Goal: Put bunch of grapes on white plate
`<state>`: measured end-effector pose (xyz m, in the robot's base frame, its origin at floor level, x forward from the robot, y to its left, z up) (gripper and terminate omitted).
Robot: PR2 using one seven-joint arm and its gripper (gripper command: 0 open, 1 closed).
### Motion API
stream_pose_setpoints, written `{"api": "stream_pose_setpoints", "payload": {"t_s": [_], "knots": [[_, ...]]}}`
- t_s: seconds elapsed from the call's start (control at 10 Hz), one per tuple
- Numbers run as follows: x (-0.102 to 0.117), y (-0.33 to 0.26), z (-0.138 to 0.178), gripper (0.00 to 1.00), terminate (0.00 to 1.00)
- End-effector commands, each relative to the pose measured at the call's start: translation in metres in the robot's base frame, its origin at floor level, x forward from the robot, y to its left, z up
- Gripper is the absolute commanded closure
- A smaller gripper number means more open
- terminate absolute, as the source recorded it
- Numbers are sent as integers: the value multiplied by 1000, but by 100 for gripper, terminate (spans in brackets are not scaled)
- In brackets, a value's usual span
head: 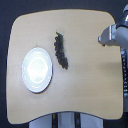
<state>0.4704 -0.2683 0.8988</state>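
Observation:
The bunch of grapes [61, 51] lies on the wooden table as a long dark cluster, its green stem pointing to the far side. Just to the exterior view's left of it rests the white plate [37, 69], round, glossy and bare inside. My gripper [103, 38] hovers at the table's right edge in the exterior view, well apart from the grapes. It is grey and blurred, and its fingers are too indistinct to tell whether they are open or shut. Nothing shows between them.
The light wooden table [90, 75] has rounded corners and fills most of the frame. The robot's arm and body [122, 30] stand beyond the right edge. A light grey base shows below the table's near edge.

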Motion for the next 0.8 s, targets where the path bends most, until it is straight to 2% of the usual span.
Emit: {"api": "stream_pose_setpoints", "payload": {"t_s": [0.0, 0.7], "knots": [[14, 58, 3, 0, 0], [61, 202, -19, 0, 0]]}}
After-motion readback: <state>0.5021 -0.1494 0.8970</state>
